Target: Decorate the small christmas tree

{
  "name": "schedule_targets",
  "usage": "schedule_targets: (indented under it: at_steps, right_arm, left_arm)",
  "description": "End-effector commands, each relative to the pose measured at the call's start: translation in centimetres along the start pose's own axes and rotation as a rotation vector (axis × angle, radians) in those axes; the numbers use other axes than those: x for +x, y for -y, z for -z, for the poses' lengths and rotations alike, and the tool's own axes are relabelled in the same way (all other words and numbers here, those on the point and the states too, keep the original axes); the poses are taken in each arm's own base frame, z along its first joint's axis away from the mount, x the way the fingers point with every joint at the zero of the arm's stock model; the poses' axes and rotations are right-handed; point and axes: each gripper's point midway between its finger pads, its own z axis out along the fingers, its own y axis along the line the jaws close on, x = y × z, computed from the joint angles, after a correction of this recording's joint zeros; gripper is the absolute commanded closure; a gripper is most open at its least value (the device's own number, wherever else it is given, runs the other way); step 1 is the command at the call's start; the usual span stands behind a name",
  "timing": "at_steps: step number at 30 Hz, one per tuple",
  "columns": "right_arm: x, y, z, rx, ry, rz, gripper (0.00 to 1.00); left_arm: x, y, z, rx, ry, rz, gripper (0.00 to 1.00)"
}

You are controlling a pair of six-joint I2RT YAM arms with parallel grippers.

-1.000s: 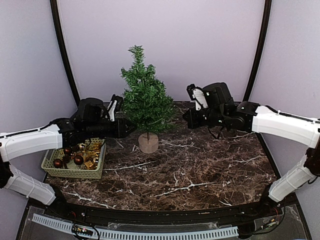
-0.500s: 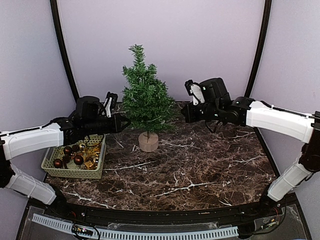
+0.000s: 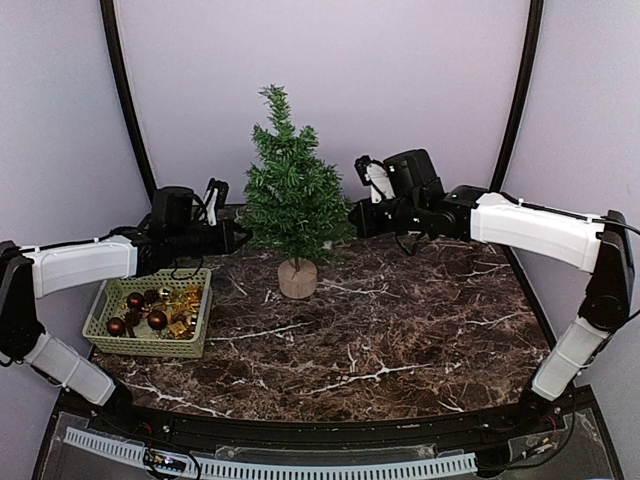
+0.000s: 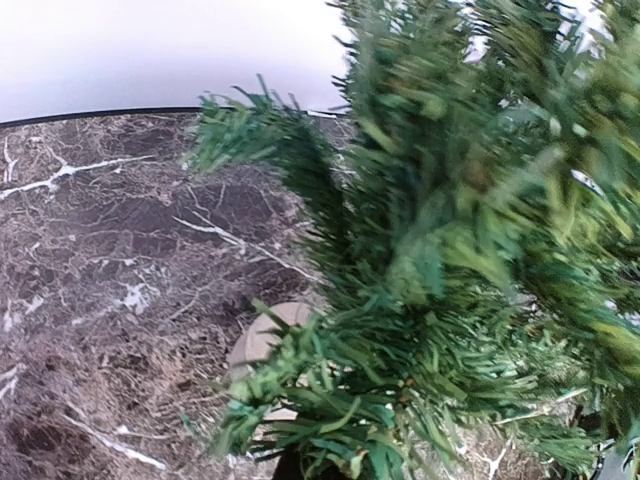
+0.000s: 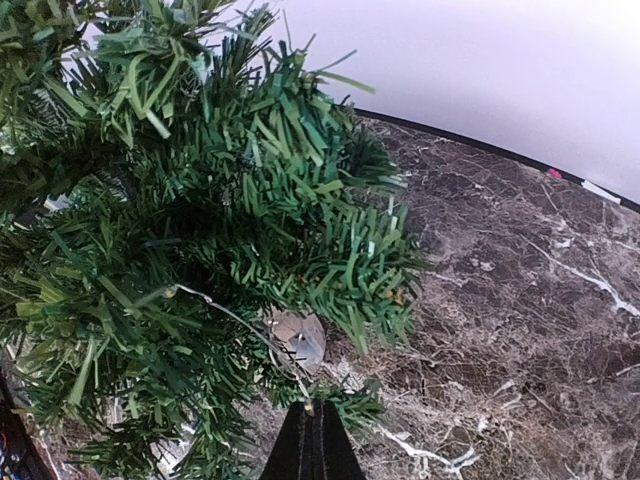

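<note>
The small christmas tree (image 3: 290, 195) stands upright on its pale wooden stump (image 3: 297, 279) at the back of the marble table. My left gripper (image 3: 238, 238) is at the tree's left side, among the lower branches. In the left wrist view green needles (image 4: 420, 300) fill the right part of the frame and only a dark bit of its fingertips (image 4: 291, 468) shows, shut; whether they pinch anything is hidden. My right gripper (image 3: 352, 218) is at the tree's right side. Its black fingers (image 5: 312, 440) are shut on a thin wire (image 5: 225, 312) with tiny bulbs that runs up into the branches.
A green basket (image 3: 100, 325) holding dark red balls and gold ornaments (image 3: 157, 318) sits at the left, under my left arm. Dark marble table (image 3: 400, 340) stretches in front of the tree. A curved black frame and pale walls stand close behind.
The left gripper has closed and drawn back a little to the left. The right gripper has moved left into the tree's right side. The tree shifted slightly.
</note>
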Motion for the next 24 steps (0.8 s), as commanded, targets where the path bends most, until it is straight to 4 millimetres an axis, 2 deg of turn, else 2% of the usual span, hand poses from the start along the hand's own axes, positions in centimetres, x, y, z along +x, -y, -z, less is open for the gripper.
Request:
schedule_targets:
  at_steps: [1, 4, 6, 9, 12, 17, 21, 23, 24]
  right_arm:
    - [-1.6, -1.1, -0.8, -0.060, 0.034, 0.000, 1.00]
    - [-1.2, -1.2, -1.2, -0.067, 0.024, -0.008, 1.00]
    - [-1.0, -1.1, -1.3, -0.065, 0.020, -0.011, 1.00]
    - [-0.7, -1.6, -1.3, -0.091, 0.010, -0.012, 1.00]
    - [-0.5, -1.6, -1.4, -0.099, 0.009, -0.016, 1.00]
    - [-0.5, -1.8, -1.3, -0.116, 0.014, -0.024, 1.00]
    - [-0.5, -2.0, -1.1, -0.123, 0.019, -0.028, 1.00]
    - [-0.5, -2.0, -1.1, -0.125, 0.017, -0.032, 1.00]
    - [-0.5, -2.1, -1.1, -0.128, 0.018, -0.034, 1.00]
  left_arm:
    - [-2.7, -0.2, -0.7, 0.044, 0.054, -0.057, 1.00]
    - [-3.9, -0.1, -0.8, 0.054, 0.076, -0.085, 0.99]
    - [-4.4, 0.0, -0.7, 0.046, 0.082, -0.105, 0.86]
    - [-5.2, 0.0, 0.3, 0.015, 0.102, -0.124, 0.56]
    - [-4.4, -0.6, 1.5, -0.028, 0.096, -0.115, 0.37]
    - [-1.9, 0.3, 4.2, 0.000, 0.088, -0.050, 0.28]
    - [-0.3, 2.9, 5.2, 0.060, 0.086, -0.024, 0.21]
    - [0.5, 5.3, 5.1, 0.102, 0.078, -0.037, 0.18]
    - [0.7, 5.7, 4.9, 0.107, 0.076, -0.030, 0.16]
